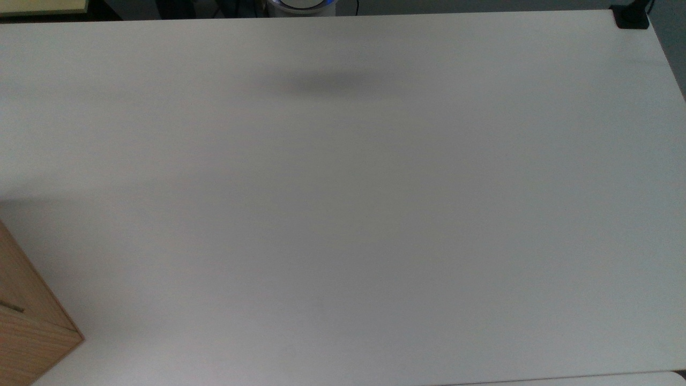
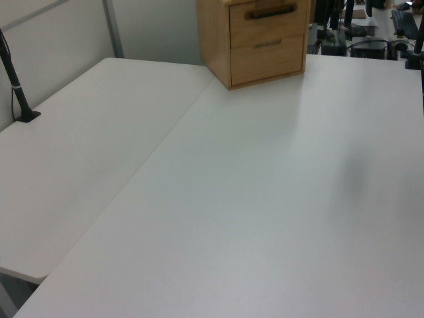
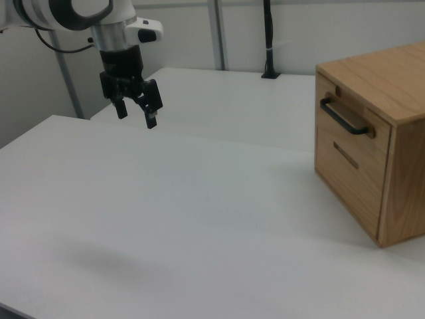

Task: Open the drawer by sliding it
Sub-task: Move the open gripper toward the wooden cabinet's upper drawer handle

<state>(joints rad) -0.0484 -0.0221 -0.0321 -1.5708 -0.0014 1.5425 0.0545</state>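
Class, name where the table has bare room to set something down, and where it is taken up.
Free: the white table from beneath the raised gripper across to the wooden cabinet. Taken up: the corner where that cabinet stands, its drawer facing the open surface.

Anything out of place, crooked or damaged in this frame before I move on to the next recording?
Nothing stands out. The wooden cabinet sits upright on the white table, its drawer shut flush with the black handle straight. The gripper hangs above the table, jaws open, well apart from the cabinet.
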